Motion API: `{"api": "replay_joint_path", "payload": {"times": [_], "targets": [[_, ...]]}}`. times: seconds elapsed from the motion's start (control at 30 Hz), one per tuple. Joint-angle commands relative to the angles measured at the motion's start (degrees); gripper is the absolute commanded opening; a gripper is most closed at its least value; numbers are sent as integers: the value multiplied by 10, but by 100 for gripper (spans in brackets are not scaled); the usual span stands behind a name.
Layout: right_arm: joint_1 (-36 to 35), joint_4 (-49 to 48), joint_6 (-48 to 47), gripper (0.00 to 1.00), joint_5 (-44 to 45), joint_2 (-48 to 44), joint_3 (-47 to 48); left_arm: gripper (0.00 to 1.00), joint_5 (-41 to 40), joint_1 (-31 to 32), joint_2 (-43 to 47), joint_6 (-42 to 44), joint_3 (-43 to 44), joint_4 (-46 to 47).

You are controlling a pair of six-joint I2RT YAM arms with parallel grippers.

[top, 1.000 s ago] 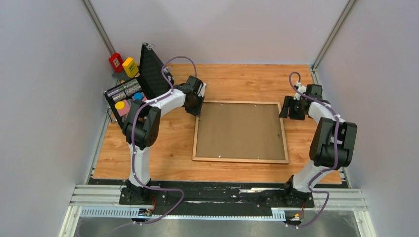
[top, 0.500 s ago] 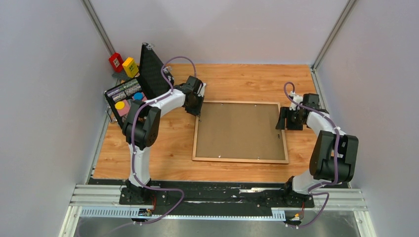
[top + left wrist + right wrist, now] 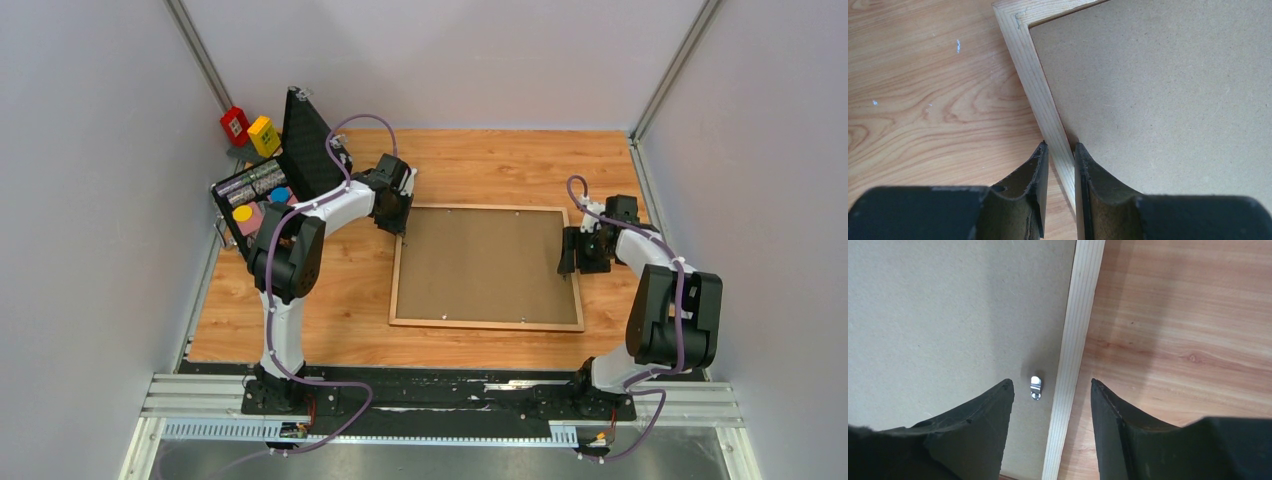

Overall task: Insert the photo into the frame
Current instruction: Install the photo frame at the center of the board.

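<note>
You have a wooden counter point(image 3: 470, 160) carrying the frame point(image 3: 486, 323), which lies pale back up near the middle, and an open black case point(image 3: 300, 130) at the far-left corner.

A robotics lab test cell: plain pale grey panel walls point(image 3: 450, 60) on slanted aluminium posts point(image 3: 197, 50) box in a wood-grain laminate tabletop point(image 3: 480, 165). A white-and-black left arm point(image 3: 330, 205) and right arm point(image 3: 650, 245), trailing purple cables, are bolted to slotted aluminium rails point(image 3: 190, 395).

text: none was legible | red box point(image 3: 235, 124), yellow box point(image 3: 264, 134), upper left: front marks were too small to read
</note>
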State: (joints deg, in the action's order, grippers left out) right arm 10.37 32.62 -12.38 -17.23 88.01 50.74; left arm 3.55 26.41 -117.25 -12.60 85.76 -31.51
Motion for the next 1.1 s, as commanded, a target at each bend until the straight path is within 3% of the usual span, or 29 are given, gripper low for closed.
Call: {"api": "replay_joint_path", "payload": {"times": [0.0, 0.6, 1.07], "targets": [[-4, 4, -12, 56, 17, -3, -4, 0, -2, -3, 28, 13, -2, 3], [-7, -4, 0, 50, 25, 28, 5, 0, 4, -4, 32, 17, -4, 5], [-7, -8, -4, 33, 26, 33, 11, 0, 1, -3, 31, 19, -5, 5]]}}
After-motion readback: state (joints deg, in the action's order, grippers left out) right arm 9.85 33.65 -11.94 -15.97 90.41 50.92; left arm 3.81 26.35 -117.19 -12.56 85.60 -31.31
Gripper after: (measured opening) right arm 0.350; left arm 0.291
